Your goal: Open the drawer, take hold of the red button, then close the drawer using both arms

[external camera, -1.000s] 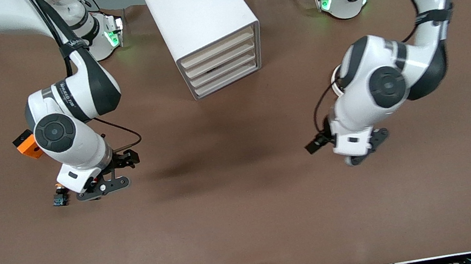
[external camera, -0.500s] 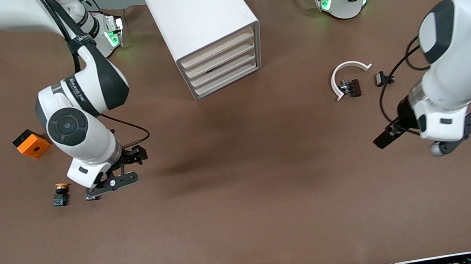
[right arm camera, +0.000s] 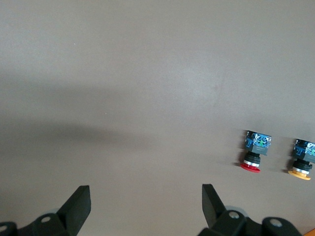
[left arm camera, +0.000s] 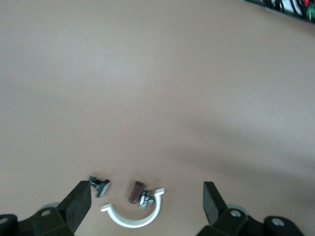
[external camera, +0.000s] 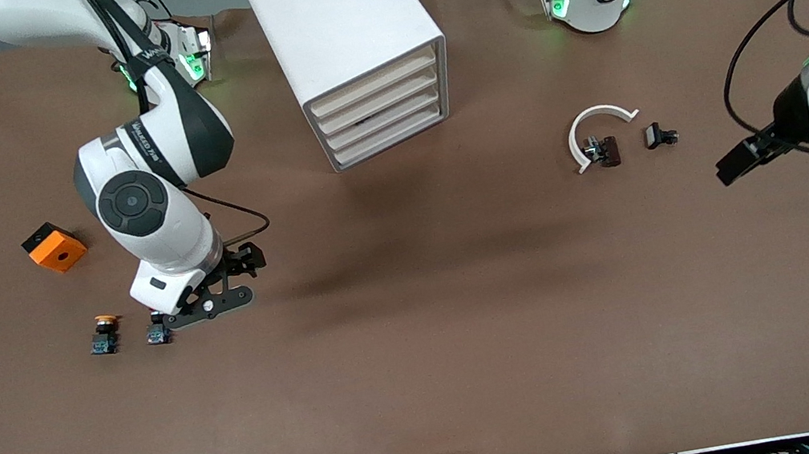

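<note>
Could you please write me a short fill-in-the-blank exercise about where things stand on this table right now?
1. The button with the red cap stands beside a like one whose cap is ____.
2. The cabinet holds ____ stacked drawers, all shut.
3. Both the right gripper and the left gripper have their fingers ____.
4. The orange cube lies toward the ____ arm's end of the table.

Missing words: yellow-orange; four; open; right

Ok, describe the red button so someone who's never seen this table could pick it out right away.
Start at the orange cube toward the right arm's end of the table; nearer the front camera sit two tiny push-buttons side by side. The red button is the one beside the right end effector, red-capped, while its twin has a yellow-orange cap.
</note>
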Controlling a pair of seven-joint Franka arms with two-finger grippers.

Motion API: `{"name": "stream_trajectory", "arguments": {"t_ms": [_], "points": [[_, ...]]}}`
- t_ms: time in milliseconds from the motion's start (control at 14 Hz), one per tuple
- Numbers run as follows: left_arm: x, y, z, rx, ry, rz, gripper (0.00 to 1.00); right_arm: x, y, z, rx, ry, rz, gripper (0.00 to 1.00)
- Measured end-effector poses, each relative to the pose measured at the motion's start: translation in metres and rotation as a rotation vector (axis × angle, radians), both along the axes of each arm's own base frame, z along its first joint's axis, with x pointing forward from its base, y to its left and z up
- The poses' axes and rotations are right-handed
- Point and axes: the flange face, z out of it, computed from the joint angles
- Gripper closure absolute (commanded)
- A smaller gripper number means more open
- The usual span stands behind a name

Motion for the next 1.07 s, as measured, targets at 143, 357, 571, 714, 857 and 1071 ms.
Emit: {"name": "stream_trajectory", "arguments": {"t_ms": [143, 357, 571, 714, 857, 1071], "points": [[-0.014, 0.013, 0.014, 0.012, 0.03, -0.079, 0.0, 0.001, 0.0, 0.002, 0.001, -0.004, -0.001, 0.0], [-0.03, 0.032, 0.032, 0.007, 0.057, -0.152, 0.0, 0.001, 0.0, 0.002, 0.002, -0.005, -0.001, 0.0], [-0.044, 0.042, 0.047, -0.019, 0.058, -0.174, 0.0, 0.002, -0.002, 0.002, 0.001, -0.005, -0.003, 0.0], [-0.055, 0.043, 0.052, -0.021, 0.062, -0.174, 0.0, 0.002, -0.003, 0.002, 0.0, -0.005, -0.005, 0.0], [-0.066, 0.041, 0.054, -0.016, 0.066, -0.174, 0.0, 0.002, -0.003, 0.002, -0.001, -0.002, -0.006, 0.0], [-0.077, 0.036, 0.057, -0.013, 0.064, -0.182, 0.0, 0.001, -0.004, 0.001, -0.005, 0.004, -0.007, 0.0]]}}
